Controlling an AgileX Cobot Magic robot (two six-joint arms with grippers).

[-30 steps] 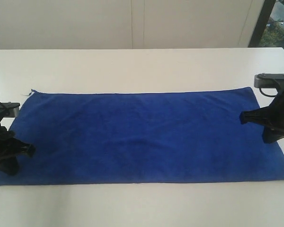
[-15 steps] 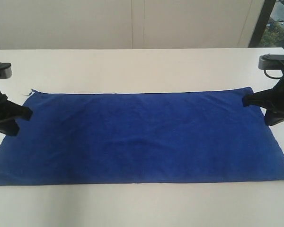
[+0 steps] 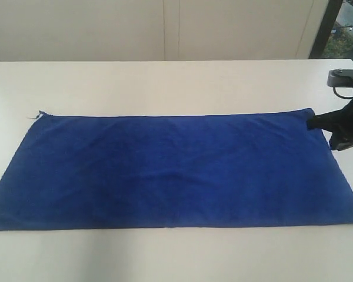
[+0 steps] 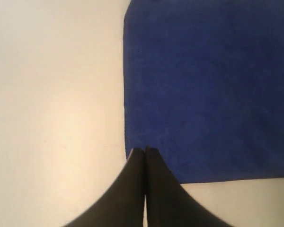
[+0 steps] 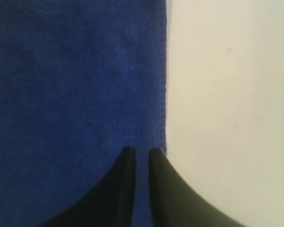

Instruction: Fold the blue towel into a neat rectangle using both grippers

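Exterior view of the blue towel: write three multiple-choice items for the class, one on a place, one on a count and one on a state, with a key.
1. In the exterior view, the right gripper is at the blue towel's:
A) far right corner
B) middle
C) near left corner

2. Grippers showing in that view:
A) none
B) one
C) two

3. The towel lies:
A) folded in half
B) spread flat
C) rolled up

Key: 1 A, its black tip sits at that corner; 2 B, only the right one appears; 3 B, its full rectangle lies smooth on the white table.
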